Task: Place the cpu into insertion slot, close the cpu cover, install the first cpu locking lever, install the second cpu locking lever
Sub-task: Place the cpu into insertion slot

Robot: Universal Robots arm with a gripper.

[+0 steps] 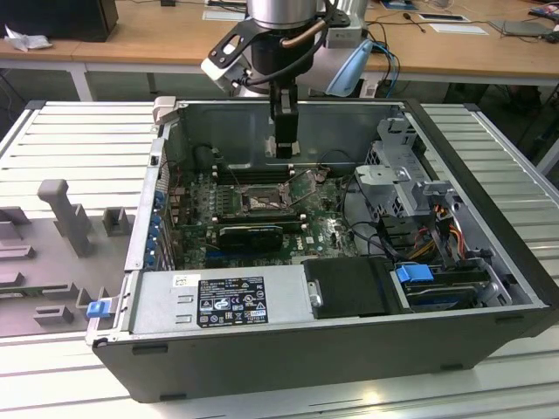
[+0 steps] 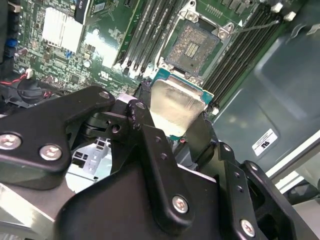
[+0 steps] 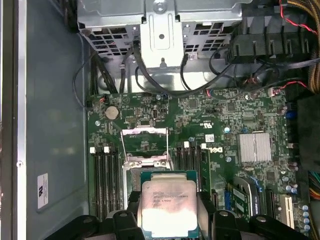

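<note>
Silvery-grey on top, flat square cpu (image 3: pixel 170 202) pinched by its edges between black fingers (image 2: pixel 145 125), poised over green circuit board (image 3: pixel 225 125), near but clear of dark-centred, metal-rimmed insertion slot (image 2: pixel 192 47). Slot's contact field uncovered. All within open dark computer case (image 1: pixel 306 358) on ribbed grey counter (image 1: pixel 79 131).

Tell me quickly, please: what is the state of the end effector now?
The end effector is holding the cpu by two opposite edges.
</note>
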